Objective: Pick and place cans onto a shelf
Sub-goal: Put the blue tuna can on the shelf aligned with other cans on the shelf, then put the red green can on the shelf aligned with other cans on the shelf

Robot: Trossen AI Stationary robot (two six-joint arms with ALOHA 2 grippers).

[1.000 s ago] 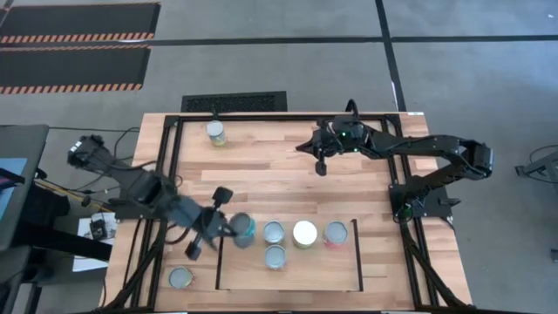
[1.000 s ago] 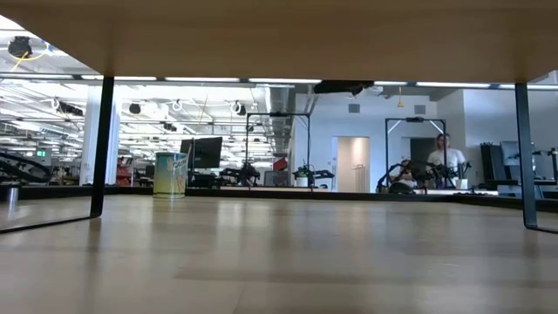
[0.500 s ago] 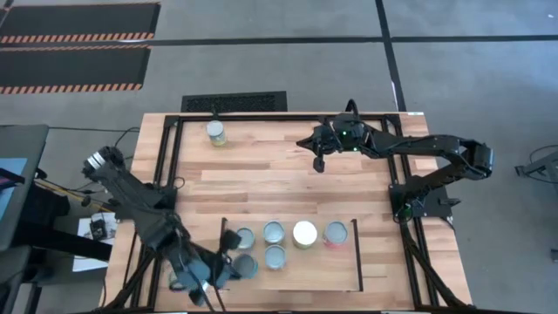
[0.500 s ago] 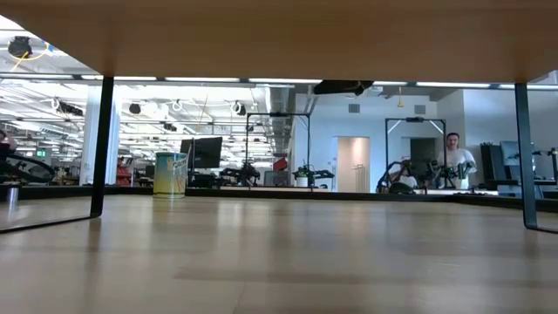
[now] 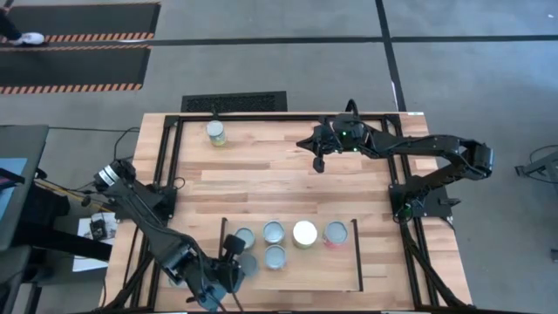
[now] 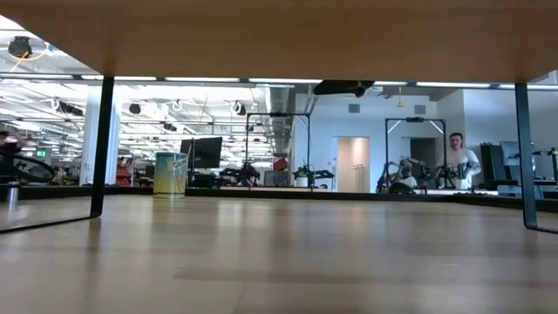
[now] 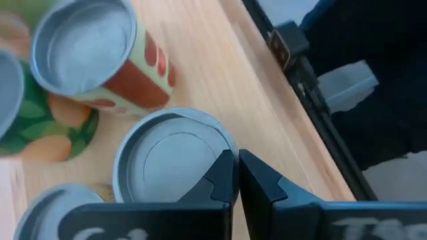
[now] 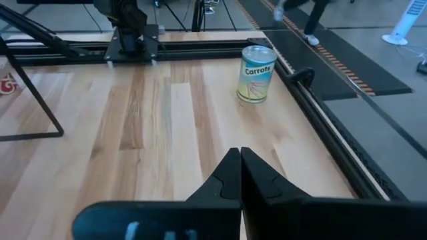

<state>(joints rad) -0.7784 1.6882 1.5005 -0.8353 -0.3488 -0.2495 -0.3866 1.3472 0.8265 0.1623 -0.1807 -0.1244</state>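
The shelf (image 5: 323, 272) is a light-wood panel with thin black rails at the table's near side. Standing on it are several cans (image 5: 305, 233), most with silver tops and one with a white top. My left gripper (image 5: 234, 249) is shut and slants down over the shelf's near left part. Its tips (image 7: 233, 163) are at the rim of a silver-topped can (image 7: 167, 160). Next to that can stand a red-and-yellow can (image 7: 100, 53) and a green-and-orange one (image 7: 40, 127). A "Carrots" can (image 8: 257, 73) stands alone at the far left (image 5: 214, 133). My right gripper (image 5: 319, 164) hangs shut over the far middle. My left gripper's shut fingertips (image 7: 223, 170) stand at the edge of the silver-topped can's lid (image 7: 200, 143), coming slantwise from above. I cannot tell whether they touch it. The can stands upright on the shelf.
A black tubular frame (image 5: 172, 174) runs around the table. Its rail (image 7: 313, 107) lies close beside my left gripper, at the table's near edge. Bare wood (image 5: 261, 179) lies between the shelf and the far can. People are in the room behind (image 6: 458, 157).
My left gripper has swung from the shelf's far left corner toward the table's near edge and sunk lower, tipping further down and staying shut. Its arm now covers the near left corner, where a can stood beside the shelf. My right gripper has kept its place.
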